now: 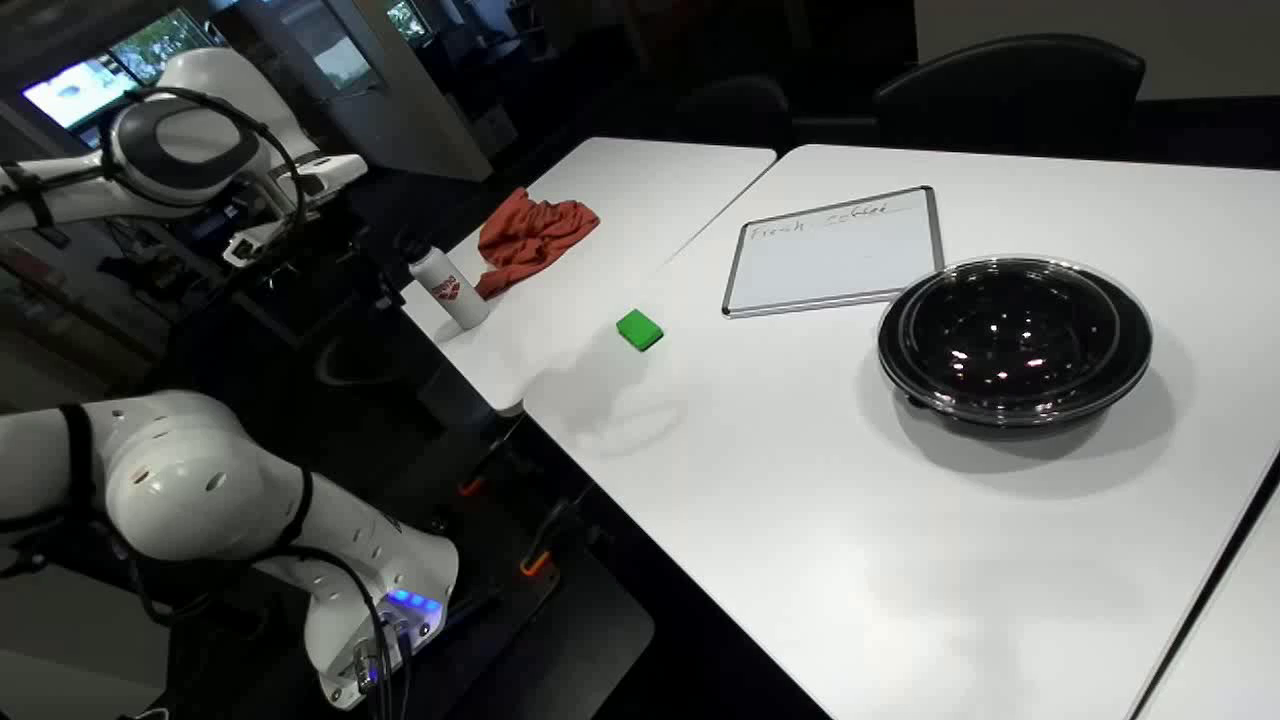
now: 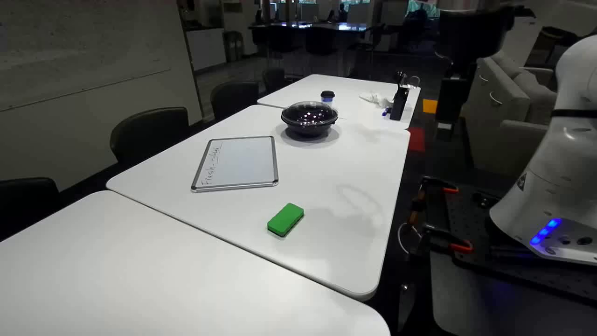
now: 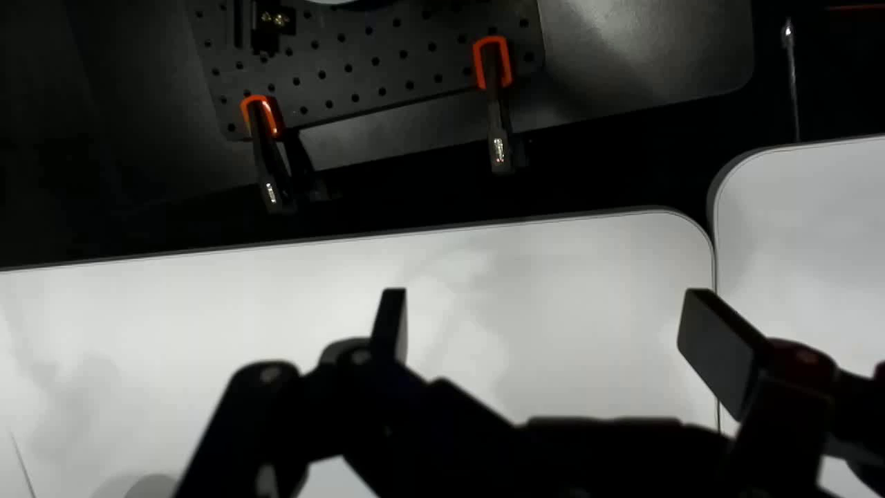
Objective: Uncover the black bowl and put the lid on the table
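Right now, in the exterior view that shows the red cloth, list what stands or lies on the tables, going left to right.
White bottle → red cloth → green block → whiteboard → lidded black bowl.

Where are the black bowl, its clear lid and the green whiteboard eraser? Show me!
Black bowl point(image 2: 309, 129): in an exterior view, on its outer wall.
Clear lid point(image 1: 1012, 332): in an exterior view, on its dome.
Green whiteboard eraser point(image 2: 285, 218): in an exterior view, on its top.
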